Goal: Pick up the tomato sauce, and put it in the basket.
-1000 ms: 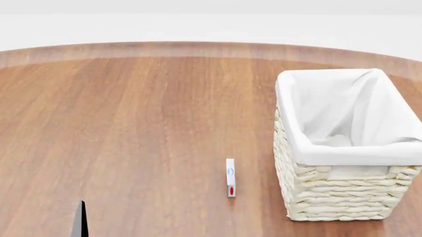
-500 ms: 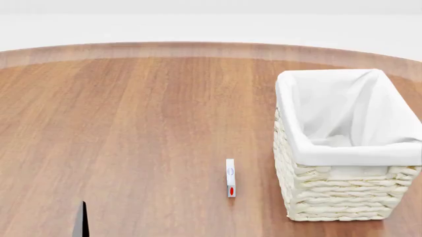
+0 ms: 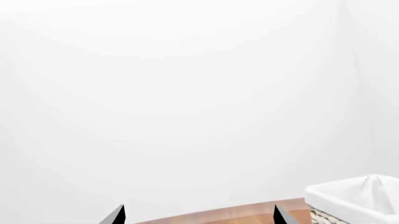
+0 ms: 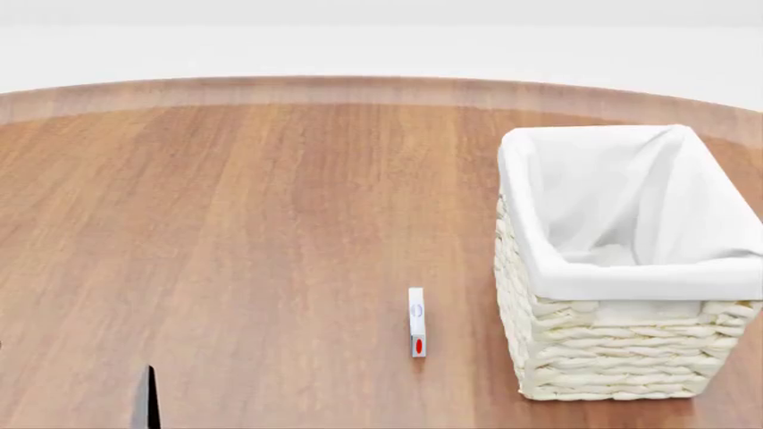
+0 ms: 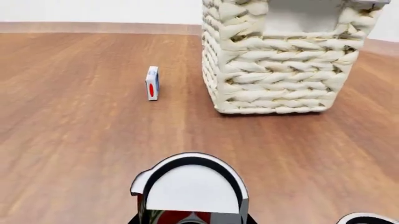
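Tomato sauce (image 5: 190,189) shows only by right wrist (grip unclear); left fingers (image 3: 198,215) spread, empty, far from basket (image 3: 349,198).

The silver-topped tomato sauce can (image 5: 190,191) sits just below my right wrist camera; the cream cloth-lined wicker basket (image 4: 620,344) stands upright on the wood.

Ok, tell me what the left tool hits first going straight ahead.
Nothing visible: the left tool points past the table at blank white; the basket sits off to one side. Depth unclear.
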Robot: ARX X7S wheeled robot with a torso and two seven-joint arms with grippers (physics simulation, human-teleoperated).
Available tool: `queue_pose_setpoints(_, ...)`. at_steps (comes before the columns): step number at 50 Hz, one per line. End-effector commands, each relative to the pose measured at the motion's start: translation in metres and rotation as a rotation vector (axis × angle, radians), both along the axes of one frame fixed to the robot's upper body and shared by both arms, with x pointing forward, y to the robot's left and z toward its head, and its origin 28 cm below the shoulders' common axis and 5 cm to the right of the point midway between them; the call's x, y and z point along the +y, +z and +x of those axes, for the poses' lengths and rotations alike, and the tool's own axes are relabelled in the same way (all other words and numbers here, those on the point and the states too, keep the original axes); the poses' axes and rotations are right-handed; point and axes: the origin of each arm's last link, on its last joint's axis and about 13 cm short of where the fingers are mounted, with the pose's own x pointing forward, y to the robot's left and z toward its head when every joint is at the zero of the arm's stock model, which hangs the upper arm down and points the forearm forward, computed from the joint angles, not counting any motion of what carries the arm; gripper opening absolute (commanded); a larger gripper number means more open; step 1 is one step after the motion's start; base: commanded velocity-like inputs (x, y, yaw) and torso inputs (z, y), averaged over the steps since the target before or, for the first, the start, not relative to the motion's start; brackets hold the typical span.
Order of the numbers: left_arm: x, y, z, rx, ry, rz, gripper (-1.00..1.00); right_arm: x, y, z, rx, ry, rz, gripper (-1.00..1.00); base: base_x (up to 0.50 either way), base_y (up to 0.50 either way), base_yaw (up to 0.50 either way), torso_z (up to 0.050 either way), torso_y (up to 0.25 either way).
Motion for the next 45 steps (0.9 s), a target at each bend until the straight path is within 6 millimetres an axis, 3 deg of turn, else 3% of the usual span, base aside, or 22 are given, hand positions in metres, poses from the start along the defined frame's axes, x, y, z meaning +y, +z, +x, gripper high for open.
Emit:
queue_pose_setpoints(1, 0.001, 0.0, -0.001, -0.002, 0.005, -0.001, 1.0, -0.002, 0.042, 0.013, -0.144, 0.001, -0.043, -1.0, 0.0, 0.0, 0.0, 0.0, 0.0)
queue_pose_setpoints(25, 0.001, 0.001, -0.002, -0.006, 0.006, -0.006, 1.0, -0.004, 0.082, 0.021, -0.336, 0.001, -0.093, -1.0, 0.0, 0.0, 0.0, 0.0, 0.0)
queue_pose_setpoints(45, 0.004, -0.001, -0.003, -0.005, 0.02, -0.011, 1.0, -0.008, 0.149, 0.055, -0.589, -0.044, -0.113, -1.0, 0.0, 0.0, 0.0, 0.0, 0.0)
